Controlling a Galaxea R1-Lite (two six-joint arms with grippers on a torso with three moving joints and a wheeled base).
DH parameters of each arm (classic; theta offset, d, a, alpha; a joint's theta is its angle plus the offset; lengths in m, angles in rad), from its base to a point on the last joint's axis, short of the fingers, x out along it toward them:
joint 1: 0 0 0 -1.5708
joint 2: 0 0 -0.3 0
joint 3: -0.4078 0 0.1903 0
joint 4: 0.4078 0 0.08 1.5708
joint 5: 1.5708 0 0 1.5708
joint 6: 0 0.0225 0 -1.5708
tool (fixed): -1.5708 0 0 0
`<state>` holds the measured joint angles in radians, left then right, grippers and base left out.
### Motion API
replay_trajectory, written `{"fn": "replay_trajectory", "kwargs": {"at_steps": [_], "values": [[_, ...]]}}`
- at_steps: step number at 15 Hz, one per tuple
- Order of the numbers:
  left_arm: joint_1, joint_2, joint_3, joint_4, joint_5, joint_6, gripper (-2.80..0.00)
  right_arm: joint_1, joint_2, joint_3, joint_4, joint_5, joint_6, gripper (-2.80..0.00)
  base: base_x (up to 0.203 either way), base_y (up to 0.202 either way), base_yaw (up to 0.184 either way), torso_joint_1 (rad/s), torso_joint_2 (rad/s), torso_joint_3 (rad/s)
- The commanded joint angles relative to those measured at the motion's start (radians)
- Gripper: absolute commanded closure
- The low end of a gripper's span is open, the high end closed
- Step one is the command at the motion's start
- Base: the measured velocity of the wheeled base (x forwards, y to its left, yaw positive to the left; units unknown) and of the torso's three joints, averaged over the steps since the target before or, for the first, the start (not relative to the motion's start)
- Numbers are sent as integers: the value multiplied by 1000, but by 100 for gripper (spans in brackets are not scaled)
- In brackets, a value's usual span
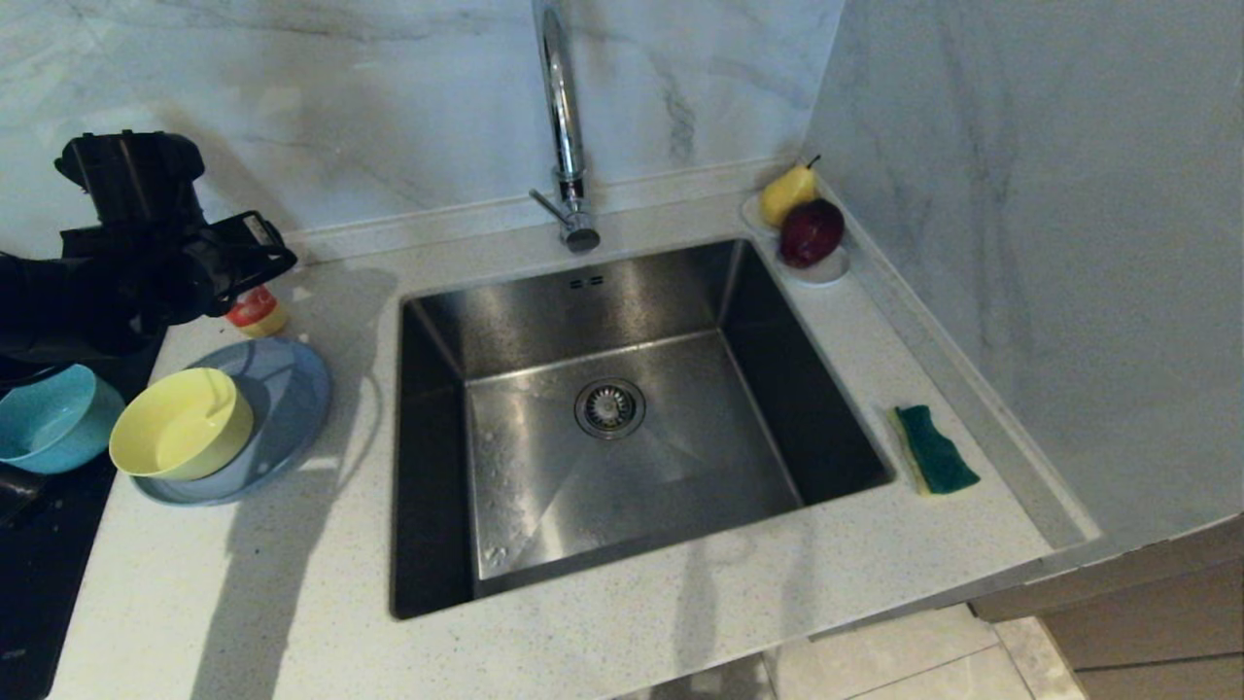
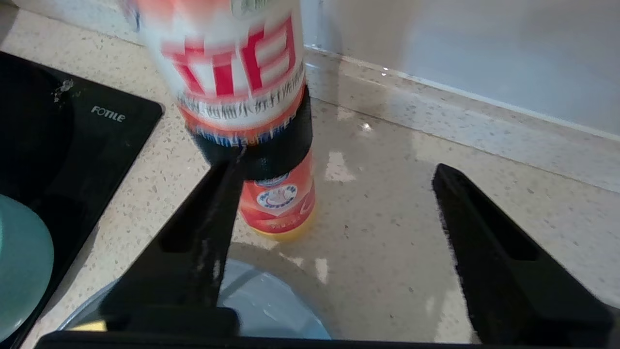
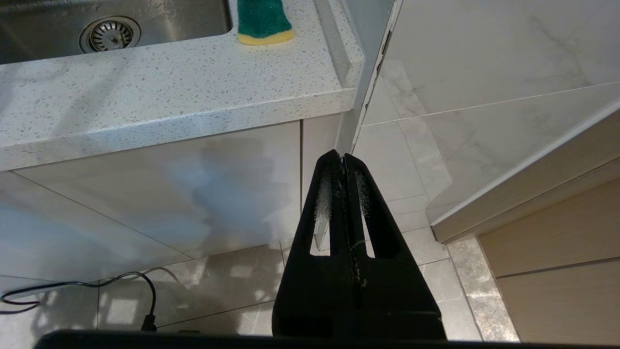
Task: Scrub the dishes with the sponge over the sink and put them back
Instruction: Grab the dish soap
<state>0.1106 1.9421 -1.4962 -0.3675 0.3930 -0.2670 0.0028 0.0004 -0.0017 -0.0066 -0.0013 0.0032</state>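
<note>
The yellow bowl (image 1: 180, 425) sits on the grey-blue plate (image 1: 287, 389), left of the sink (image 1: 622, 408). The teal bowl (image 1: 49, 418) rests on the black cooktop further left. The green and yellow sponge (image 1: 933, 449) lies on the counter right of the sink. My left gripper (image 1: 258, 258) hovers above the plate's far edge, open, with nothing between its fingers (image 2: 213, 218). In the left wrist view the gripper (image 2: 334, 167) looks down on bare counter, the plate's rim (image 2: 271, 305) and the teal bowl (image 2: 19, 261). My right gripper (image 3: 341, 155) hangs shut beyond the counter's front edge.
A red and white bottle (image 2: 242, 72) stands just behind the plate, beside one left finger. The tall chrome tap (image 1: 564, 126) rises behind the sink. A white saucer (image 1: 826, 270) with a pear and an apple sits at the back right corner. Marble walls close the back and right.
</note>
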Motion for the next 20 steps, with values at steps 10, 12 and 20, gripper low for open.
{"fn": "replay_trajectory", "kwargs": {"at_steps": [10,12,20], "values": [[-24,-53,152,-115,4,-16,-280,0,-2,0,-1,0,0,0,0,0,0,0,0,0],[1,-39,150,-118,-3,-17,-280,0,-2,0,0,0,-2,0,0,0,0,0,0,0],[42,-1,248,-259,-35,-13,-280,0,-2,0,0,0,0,0,0,0,0,0,0,0]]}}
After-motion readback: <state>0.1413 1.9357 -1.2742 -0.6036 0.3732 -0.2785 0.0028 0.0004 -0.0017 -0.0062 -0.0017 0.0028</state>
